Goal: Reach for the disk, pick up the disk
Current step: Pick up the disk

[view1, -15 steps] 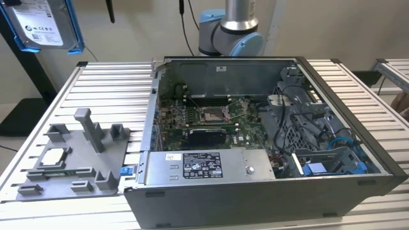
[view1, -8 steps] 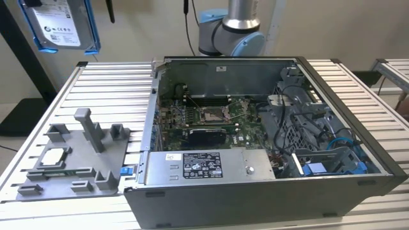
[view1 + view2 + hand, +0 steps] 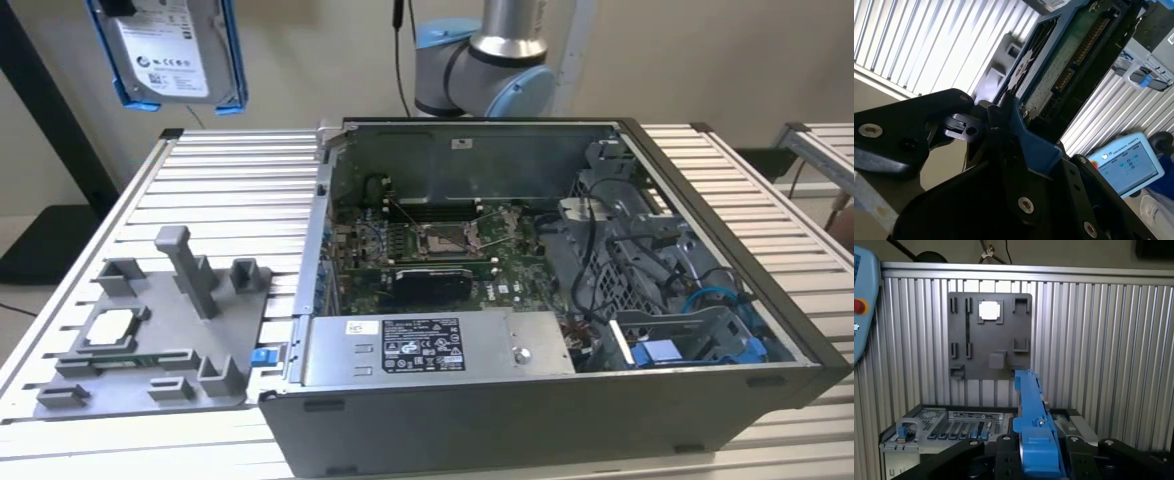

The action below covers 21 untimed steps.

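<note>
Exterior view: disk (image 3: 174,50) hangs aloft, 11 o'clock from open computer case (image 3: 534,420). First wrist view: gripper (image 3: 1038,439) clamped on its blue rail. Risk: grip looks edge-only, so the disk could pivot or slip, dropping towards grey fixture plate (image 3: 174,340).

Silver-grey arm (image 3: 511,30) with pale-blue joint caps (image 3: 523,95).

Print on the disk (image 3: 171,85) label (image 3: 174,45) and the power supply (image 3: 541,345) label (image 3: 420,345) is too small to read.
</note>
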Each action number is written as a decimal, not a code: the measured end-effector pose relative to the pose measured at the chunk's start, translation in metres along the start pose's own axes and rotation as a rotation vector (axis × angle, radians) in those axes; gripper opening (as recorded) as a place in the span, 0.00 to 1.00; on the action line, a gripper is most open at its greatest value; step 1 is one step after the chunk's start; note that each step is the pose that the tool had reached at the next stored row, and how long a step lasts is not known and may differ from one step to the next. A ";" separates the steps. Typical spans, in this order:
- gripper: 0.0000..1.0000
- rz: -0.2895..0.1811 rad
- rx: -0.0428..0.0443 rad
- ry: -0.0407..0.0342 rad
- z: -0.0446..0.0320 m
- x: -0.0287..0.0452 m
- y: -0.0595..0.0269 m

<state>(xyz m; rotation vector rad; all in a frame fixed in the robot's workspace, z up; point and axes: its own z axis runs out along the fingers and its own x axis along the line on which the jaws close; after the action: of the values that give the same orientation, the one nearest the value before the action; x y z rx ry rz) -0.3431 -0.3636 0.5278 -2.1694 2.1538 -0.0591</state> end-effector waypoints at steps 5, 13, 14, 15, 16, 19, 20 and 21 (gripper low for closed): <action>0.00 0.000 -0.0001 0.0000 0.0027 0.0003 -0.0229; 0.00 0.000 -0.0001 0.0001 0.0070 0.0007 -0.0587; 0.00 0.000 -0.0001 0.0001 0.0076 0.0008 -0.0633; 0.00 0.000 0.0000 0.0000 0.0082 0.0008 -0.0679; 0.00 0.000 0.0000 0.0000 0.0087 0.0009 -0.0724; 0.00 0.000 0.0000 0.0001 0.0104 0.0011 -0.0862; 0.00 0.000 0.0000 0.0000 0.0109 0.0011 -0.0905; 0.00 0.000 0.0000 0.0000 0.0115 0.0012 -0.0951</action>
<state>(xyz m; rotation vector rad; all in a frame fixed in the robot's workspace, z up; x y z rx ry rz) -0.2473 -0.3638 0.5246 -2.1693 2.1539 -0.0590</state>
